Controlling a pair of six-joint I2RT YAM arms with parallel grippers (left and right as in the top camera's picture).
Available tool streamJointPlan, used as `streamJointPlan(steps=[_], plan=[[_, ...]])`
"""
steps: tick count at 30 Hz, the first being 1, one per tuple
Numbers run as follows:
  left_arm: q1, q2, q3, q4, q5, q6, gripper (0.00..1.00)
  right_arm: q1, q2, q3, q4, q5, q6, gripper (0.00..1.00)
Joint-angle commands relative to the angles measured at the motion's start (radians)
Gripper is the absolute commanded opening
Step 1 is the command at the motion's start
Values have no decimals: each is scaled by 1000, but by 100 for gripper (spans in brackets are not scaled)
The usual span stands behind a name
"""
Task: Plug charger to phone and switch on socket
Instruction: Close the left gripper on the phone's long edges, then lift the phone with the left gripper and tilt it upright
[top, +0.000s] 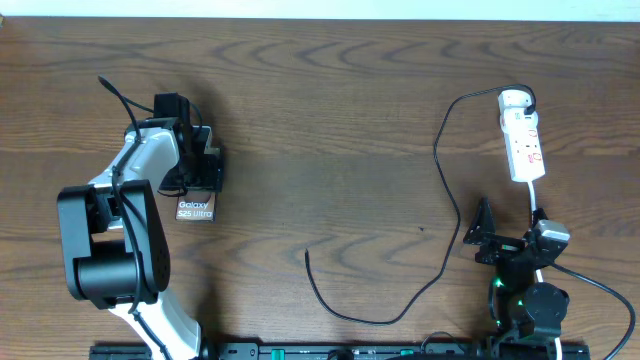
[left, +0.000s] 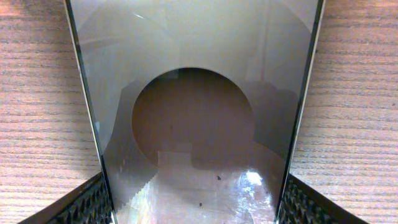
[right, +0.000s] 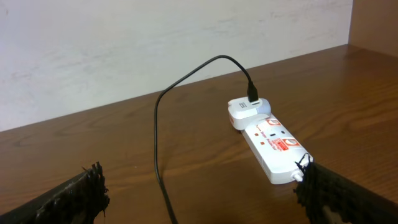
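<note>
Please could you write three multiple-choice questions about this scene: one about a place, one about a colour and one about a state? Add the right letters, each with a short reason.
1. Where is the phone?
A) at the left gripper
B) far right
C) in the middle, alone

2. What colour is the charger cable?
A) white
B) red
C) black

3. In what state is the cable's plug tip?
A) inserted in the phone
B) loose on the table
C) held by a gripper

Answers: 1 A, the left wrist view shows it between the fingers; 2 C, it is black against brown wood; 3 B, it lies on bare wood, apart from the phone.
</note>
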Motion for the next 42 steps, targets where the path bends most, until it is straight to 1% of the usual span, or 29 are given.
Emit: streamJointPlan(steps=[1, 2, 4, 9, 11, 13, 15, 18, 21, 22, 31, 36, 40, 42], plan=[[2, 40, -46, -10, 47, -9, 73, -2, -5, -1, -4, 2, -10, 99], [2, 40, -46, -10, 47, -9, 73, -2, -5, -1, -4, 2, -10, 99], [2, 40, -46, -8, 47, -9, 69, -2, -5, -1, -4, 2, -10, 99], [2, 40, -46, -7, 47, -9, 66, -2, -5, -1, -4, 2, -10, 99], [2, 40, -46, -7, 47, -9, 62, -2, -5, -1, -4, 2, -10, 99], [2, 40, -46, -7, 47, -9, 55, -2, -5, -1, -4, 2, -10, 99], [2, 40, -46, -7, 47, -9, 52, -2, -5, -1, -4, 2, -10, 99], [2, 40, -46, -7, 47, -9, 36, -2, -5, -1, -4, 2, -10, 99], [2, 40, -46, -7, 47, -9, 12, -2, -5, -1, -4, 2, -10, 99], [2, 40, -46, -7, 47, -9, 7, -2, -5, -1, -4, 2, -10, 99], [2, 32, -23, -24, 47, -9, 7, -2, -5, -1, -4, 2, -10, 99], [2, -29, 29, -73, 50, -10, 7, -2, -5, -1, -4, 2, -10, 99], [2, -102, 52, -82, 119, -9, 7, -2, -5, -1, -4, 2, -10, 99], [2, -172, 55, -82, 187, -10, 7, -2, -5, -1, -4, 2, -10, 99]])
